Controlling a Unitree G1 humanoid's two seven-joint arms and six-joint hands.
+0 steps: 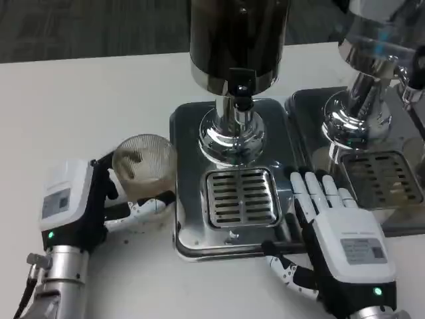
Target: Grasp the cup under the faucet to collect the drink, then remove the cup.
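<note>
The left hand (80, 199) sits left of the drip tray (240, 196), its fingers (143, 207) wrapped round a clear ribbed cup (141, 163). The cup is held, tilted a little, its mouth facing up toward the camera, just left of the tray's base plate (189, 133) and not yet under the faucet (242, 100).

The cup looks like thin plastic: light, a bit flexible, probably slick on the ribs. A hard squeeze may dent it, and a loose one may let it slip once liquid adds weight. The best hold, as I judge it, is round the middle of the wall, below the rim, with the thumb opposite the other fingers, so it stays upright and the mouth stays free for the stream.

The dispenser (238, 40) stands behind the tray, its faucet directly above the slotted grate. The cup must move right onto that grate.

The right hand (339, 232) lies right of the tray on the desk (86, 100), flat, fingers straight and slightly apart, holding nothing. A second dispenser (372, 60) stands further right of the tray.
</note>
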